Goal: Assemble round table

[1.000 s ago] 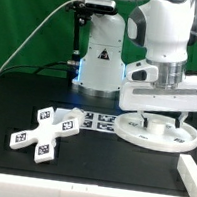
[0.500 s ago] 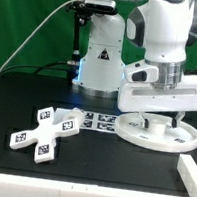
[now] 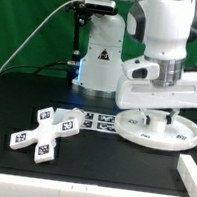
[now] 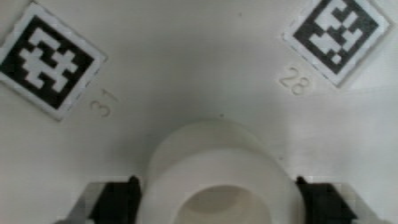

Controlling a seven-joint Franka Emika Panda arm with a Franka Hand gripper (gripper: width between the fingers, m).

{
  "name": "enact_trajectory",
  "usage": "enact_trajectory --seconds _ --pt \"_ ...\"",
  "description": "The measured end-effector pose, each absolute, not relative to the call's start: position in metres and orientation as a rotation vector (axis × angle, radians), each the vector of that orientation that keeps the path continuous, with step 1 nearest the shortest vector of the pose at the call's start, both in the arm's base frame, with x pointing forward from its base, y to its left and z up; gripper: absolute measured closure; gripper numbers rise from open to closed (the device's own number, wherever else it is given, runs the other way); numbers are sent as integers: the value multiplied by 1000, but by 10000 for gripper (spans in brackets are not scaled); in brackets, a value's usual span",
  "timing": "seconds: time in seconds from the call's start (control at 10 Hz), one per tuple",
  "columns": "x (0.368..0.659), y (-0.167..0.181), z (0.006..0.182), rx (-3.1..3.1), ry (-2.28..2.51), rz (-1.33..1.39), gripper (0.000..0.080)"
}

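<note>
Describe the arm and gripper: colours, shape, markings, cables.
The arm is glossy white and rounded, with dark grey joint bands. Its base carries a triangular warning sticker and a blue glow low down. A pale cable runs behind. The gripper has a boxy white body and black fingers.

The arm (image 3: 165, 35) is clad in glossy white rounded shells with grey joints. A black triangle sticker (image 3: 103, 56) is seen on its white base (image 3: 98, 71), centre frame. 2 dark fingers (image 4: 121, 198) are visible.
</note>
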State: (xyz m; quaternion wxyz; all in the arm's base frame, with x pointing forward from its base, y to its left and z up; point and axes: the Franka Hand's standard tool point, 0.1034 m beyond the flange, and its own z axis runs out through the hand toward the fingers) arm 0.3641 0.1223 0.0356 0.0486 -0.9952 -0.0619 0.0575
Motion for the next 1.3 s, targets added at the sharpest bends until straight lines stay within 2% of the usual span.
enact_trajectory --seconds 0.2,0.4,0.7,0.9,1.1,1.3 --pt "379 111 54 -3045 -290 187 390" --pt "384 122 63 -3050 -319 155 390" --pt "383 119 59 -3042 -353 169 390" --pt "411 95 60 -2999 -523 202 390" --pt "459 92 59 -2908 -789 150 390" --pt "461 94 55 -2891 -813 164 390"
